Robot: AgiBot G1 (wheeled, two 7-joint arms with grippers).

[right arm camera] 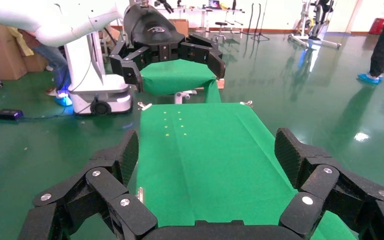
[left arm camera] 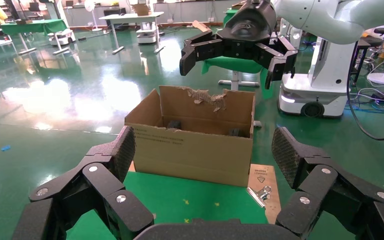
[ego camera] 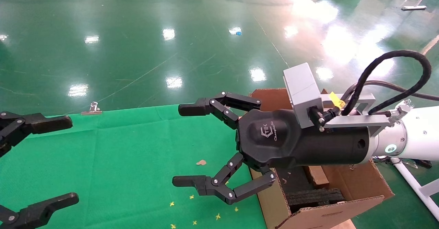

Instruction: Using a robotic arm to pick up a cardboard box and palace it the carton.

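My right robotic arm reaches in from the right, its wrist above the carton. Its gripper is open and empty above the green cloth; it also shows in the left wrist view and its own view. The carton stands at the table's right end, with a torn flap and black foam inside. A small brown slab, apparently the cardboard box, lies in the carton, partly hidden under the wrist. My left gripper is open and empty at the left edge.
The green cloth covers the table and carries a cardboard scrap and small yellow marks. A binder clip holds its far edge, another sits by the carton. A white frame leg stands to the right.
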